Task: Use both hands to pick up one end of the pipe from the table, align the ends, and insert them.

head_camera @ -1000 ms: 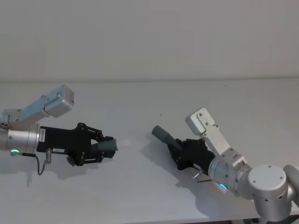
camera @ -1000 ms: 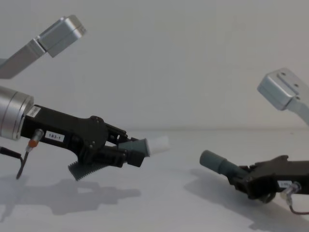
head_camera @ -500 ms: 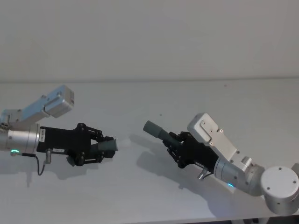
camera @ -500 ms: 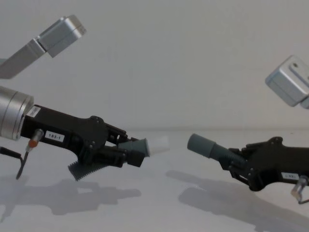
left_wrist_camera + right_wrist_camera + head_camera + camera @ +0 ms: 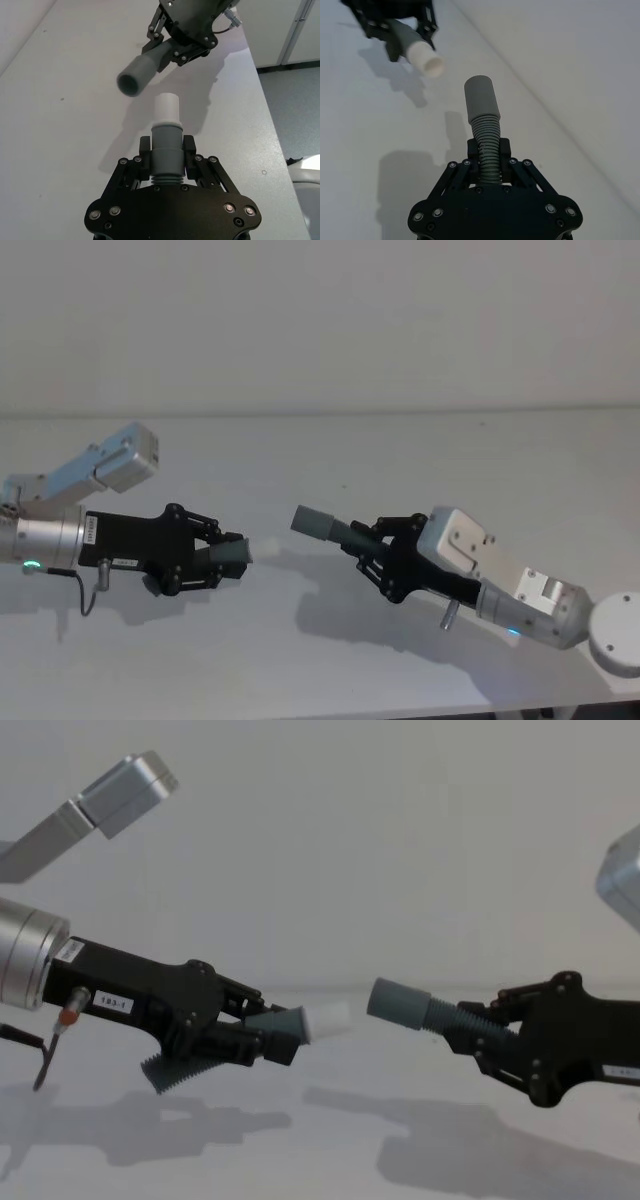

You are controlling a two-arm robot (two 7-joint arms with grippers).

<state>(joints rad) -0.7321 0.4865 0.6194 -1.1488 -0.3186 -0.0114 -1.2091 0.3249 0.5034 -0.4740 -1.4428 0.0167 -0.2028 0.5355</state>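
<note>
- Table (image 5: 300,445), plain and off-white, fills the lower two thirds of the head view. Both pipe pieces are held in the air above it and cast soft shadows on its surface.
- Left gripper (image 5: 228,556), at the left of the head view, is clenched around the short pipe piece (image 5: 285,1023). Its white plug tip (image 5: 330,1016) points toward the middle of the frame.
- Right gripper (image 5: 372,545), at centre right of the head view, is clamped on the ribbed middle of the longer pipe piece (image 5: 345,533). Its smooth grey cuff (image 5: 313,522) sticks out toward the left of the frame.
- In the chest view, the white plug tip and the grey cuff face each other near the centre of the frame. They are close but not touching, and the cuff sits a little higher.
- In the left wrist view, the cuff's open mouth hangs just beyond the white plug tip, offset to one side and not lined up with it.
</note>
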